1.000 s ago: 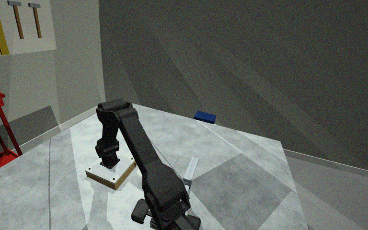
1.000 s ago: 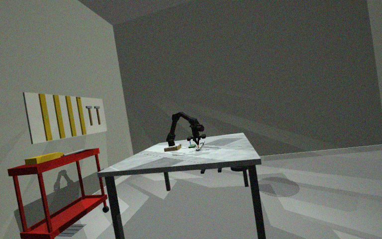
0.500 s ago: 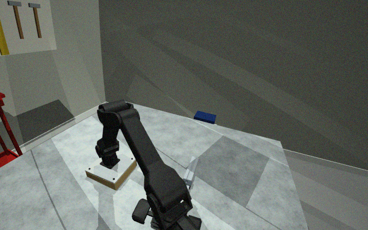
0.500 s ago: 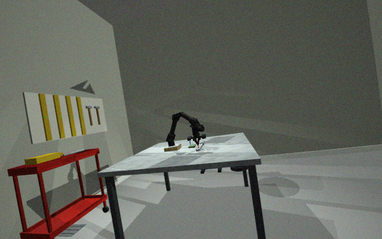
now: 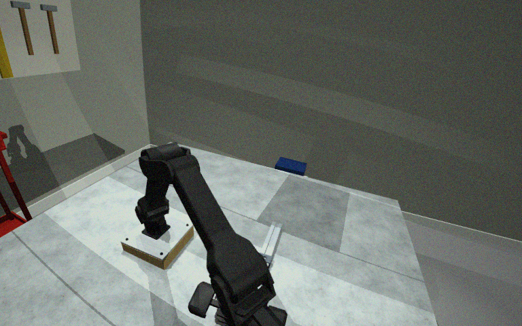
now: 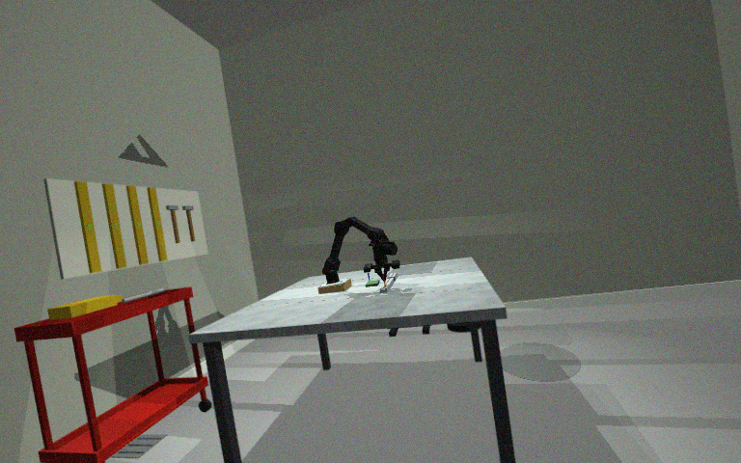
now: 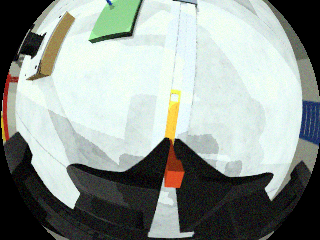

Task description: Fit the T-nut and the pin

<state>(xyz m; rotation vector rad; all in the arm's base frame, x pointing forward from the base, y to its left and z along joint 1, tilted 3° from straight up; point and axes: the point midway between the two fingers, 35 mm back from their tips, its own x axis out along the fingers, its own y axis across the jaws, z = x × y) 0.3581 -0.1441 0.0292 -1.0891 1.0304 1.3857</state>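
Gripper [image 6: 384,279] [image 7: 171,143] pinching orange handle [image 7: 174,172], lower centre of wrist view; grip presumably chosen to steer nut along slot. Brass T-nut [image 7: 173,107] just beyond fingertips, over rail [image 5: 274,236] [image 6: 391,282] [image 7: 185,60]. Seating under lips: cannot tell. Bracket [image 7: 186,1] at top edge, ahead.

Matte black arm [image 5: 207,214] [image 6: 357,225], angular links, tapered fingers.

A workshop, hammers [image 5: 52,32] [image 6: 175,225] hanging on the wall.
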